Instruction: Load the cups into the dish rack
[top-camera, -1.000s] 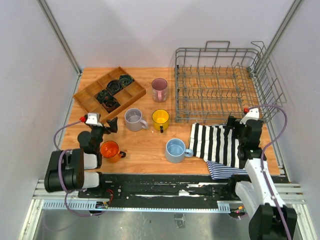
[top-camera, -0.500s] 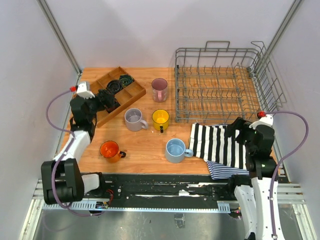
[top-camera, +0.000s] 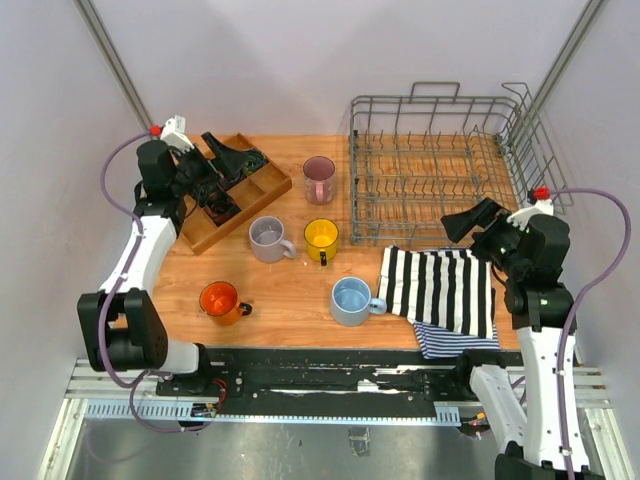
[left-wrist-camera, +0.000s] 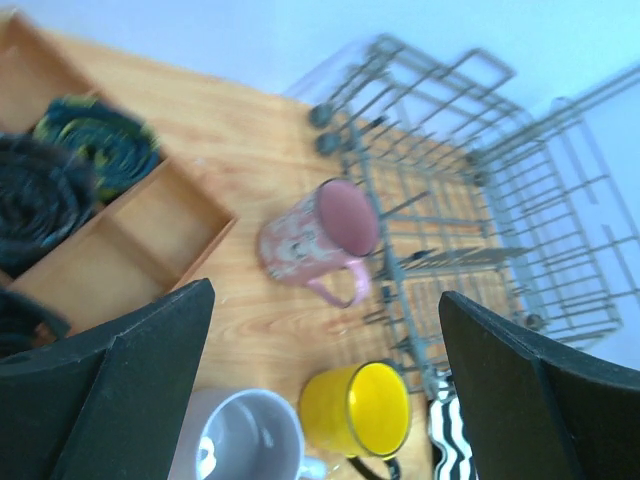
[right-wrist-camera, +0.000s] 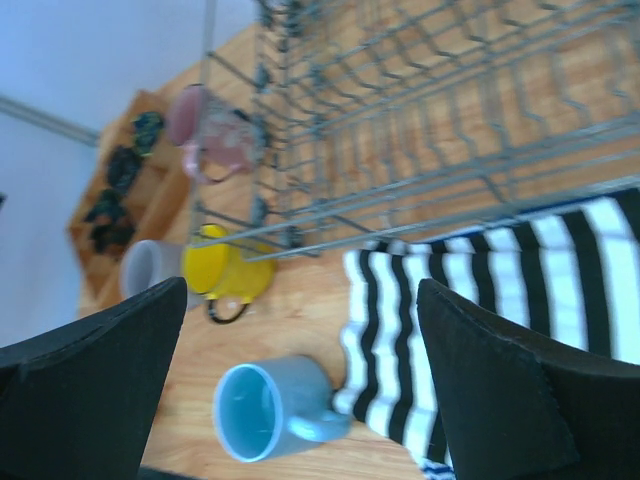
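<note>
Wood tabletop (top-camera: 290, 275) between pale walls (top-camera: 250, 70) carries the pink mug (top-camera: 319, 176), grey mug (top-camera: 267, 238), yellow mug (top-camera: 321, 236), blue mug (top-camera: 351, 300) and orange mug (top-camera: 219, 298), all outside the dish rack (top-camera: 440, 170) at back right. Left gripper (top-camera: 228, 158) over the wooden tray (top-camera: 262, 190) and right gripper (top-camera: 466, 220) over the striped cloth (top-camera: 440, 290) both gape, holding nothing.

A compartmented wooden tray (top-camera: 262, 186) sits at the far left of the light wooden desk (top-camera: 290, 290), with dark coiled rolls (top-camera: 221, 207) in several compartments. A black-and-white striped cloth (top-camera: 440, 290) lies near right, on top of a blue-striped one that reaches the near edge.
</note>
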